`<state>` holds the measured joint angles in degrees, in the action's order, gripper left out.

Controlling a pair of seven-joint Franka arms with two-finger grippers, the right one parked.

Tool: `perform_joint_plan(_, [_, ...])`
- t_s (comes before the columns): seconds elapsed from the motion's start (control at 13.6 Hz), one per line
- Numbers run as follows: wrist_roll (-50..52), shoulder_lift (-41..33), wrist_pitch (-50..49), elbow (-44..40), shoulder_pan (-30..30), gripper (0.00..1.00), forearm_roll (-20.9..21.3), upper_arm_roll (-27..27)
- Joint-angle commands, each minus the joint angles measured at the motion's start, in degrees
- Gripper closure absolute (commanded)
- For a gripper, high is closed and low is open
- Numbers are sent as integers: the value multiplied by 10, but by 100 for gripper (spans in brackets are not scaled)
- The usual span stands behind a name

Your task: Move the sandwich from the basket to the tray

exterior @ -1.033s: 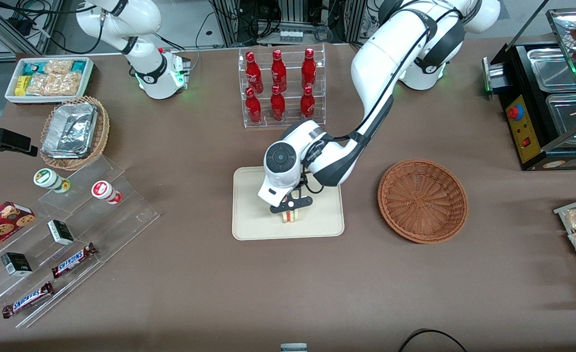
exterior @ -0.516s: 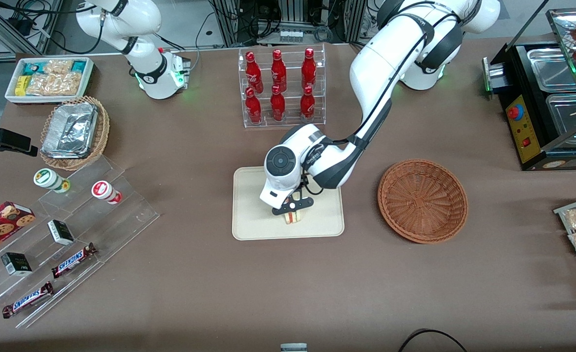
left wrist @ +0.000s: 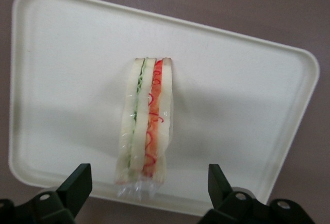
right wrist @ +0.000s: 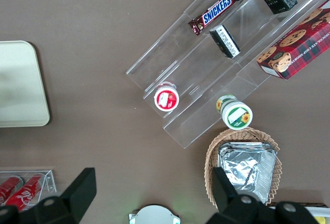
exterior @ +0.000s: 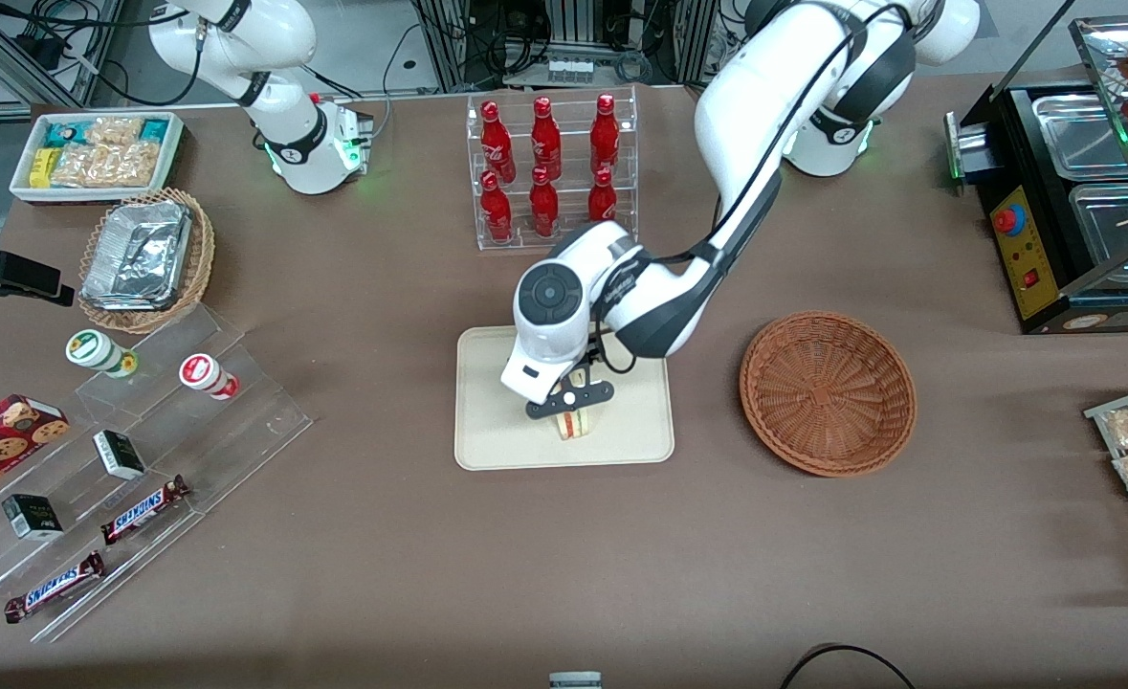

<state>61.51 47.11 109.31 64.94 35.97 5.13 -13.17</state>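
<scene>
Both gripper [left wrist: 147, 193] fingers [left wrist: 76, 184] wide apart, above sandwich [left wrist: 145, 131] on tray [left wrist: 242, 116].

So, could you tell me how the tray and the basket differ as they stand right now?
The tray is flat, cream and rectangular with rounded corners; the basket is a round, reddish-brown woven bowl. The tray carries the sandwich, lying apart from the fingers of the open gripper above it; the basket holds nothing. Both rest on the brown table, side by side, the basket toward the working arm's end.
</scene>
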Motion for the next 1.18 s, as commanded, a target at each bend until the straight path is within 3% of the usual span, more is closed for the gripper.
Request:
perform_joint_plan(0.0, [-6,-57,-43,10,-4,0,9,3])
perform_joint_plan(0.22, [-90,-114,-89,30,-28,0,4,3])
perform_joint_plan(0.52, [-108,-213,-113,147,-83,0,12,17])
perform_joint_plan(0.66, [-205,-251,-122,170,-145,0,3,17])
perform_joint_plan(0.89, [-347,-338,-118,269,-222,0,0,16])
perform_joint_plan(1.11, [-454,-397,-125,313,-275,0,-7,17])
